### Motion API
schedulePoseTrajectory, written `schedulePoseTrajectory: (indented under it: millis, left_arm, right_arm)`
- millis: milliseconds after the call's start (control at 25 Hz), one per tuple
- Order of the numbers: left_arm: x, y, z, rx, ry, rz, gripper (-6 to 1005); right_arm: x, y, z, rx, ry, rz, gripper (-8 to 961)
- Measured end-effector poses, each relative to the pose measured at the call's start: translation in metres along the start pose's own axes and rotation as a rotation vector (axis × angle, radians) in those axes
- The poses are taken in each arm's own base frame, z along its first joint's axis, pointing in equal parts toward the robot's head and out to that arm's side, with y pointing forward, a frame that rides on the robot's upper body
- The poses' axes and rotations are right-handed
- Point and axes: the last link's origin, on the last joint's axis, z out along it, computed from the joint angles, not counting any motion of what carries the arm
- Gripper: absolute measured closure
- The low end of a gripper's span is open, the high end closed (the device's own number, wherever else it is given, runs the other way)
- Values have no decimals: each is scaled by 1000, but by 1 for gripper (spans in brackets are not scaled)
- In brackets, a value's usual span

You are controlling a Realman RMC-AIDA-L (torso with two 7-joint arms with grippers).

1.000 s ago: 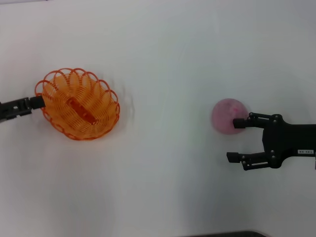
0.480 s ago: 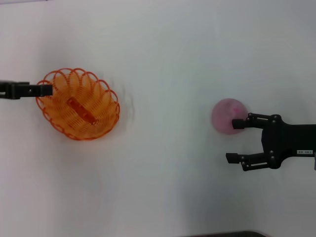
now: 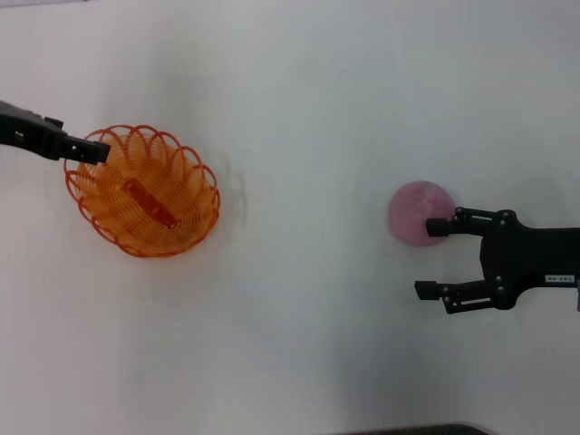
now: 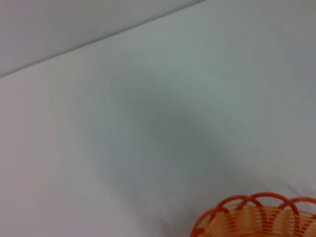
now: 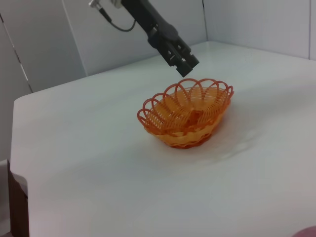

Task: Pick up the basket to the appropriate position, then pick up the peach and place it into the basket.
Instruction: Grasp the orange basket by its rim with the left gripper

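Note:
The orange basket (image 3: 142, 192) sits on the white table at the left. It also shows in the right wrist view (image 5: 185, 116), and its rim shows in the left wrist view (image 4: 256, 217). My left gripper (image 3: 93, 150) hovers just over the basket's far-left rim, a little above it in the right wrist view (image 5: 183, 63). The pale pink peach (image 3: 415, 210) lies on the table at the right; a sliver of it shows in the right wrist view (image 5: 307, 232). My right gripper (image 3: 431, 258) is open beside the peach, with its far finger (image 3: 439, 227) against the fruit's near side and its near finger apart from it.
The white table (image 3: 299, 109) spreads between the basket and the peach. Its front edge shows as a dark strip (image 3: 408, 430). In the right wrist view grey walls (image 5: 44, 34) stand behind the table, and the table's corner edge (image 5: 15, 177) drops off.
My left arm has swung from the basket's left side toward its far-left rim and come down a little. The basket has stayed in place. The right arm and the peach have not moved.

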Motion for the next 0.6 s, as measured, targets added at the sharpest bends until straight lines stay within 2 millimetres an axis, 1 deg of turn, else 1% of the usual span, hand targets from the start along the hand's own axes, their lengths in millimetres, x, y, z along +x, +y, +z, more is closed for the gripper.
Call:
schedulePoseTrajectory:
  millis: [160, 320, 600]
  left_arm:
    - [17, 4, 6, 23, -60, 75, 153]
    - [32, 7, 14, 33, -160, 157, 154]
    - [54, 11, 22, 48, -243, 246, 154]
  right_arm:
    - [-1, -1, 0, -1, 0, -3, 10]
    - [-2, -2, 0, -1, 0, -5, 10]
    - [-3, -2, 1, -5, 2, -10, 10]
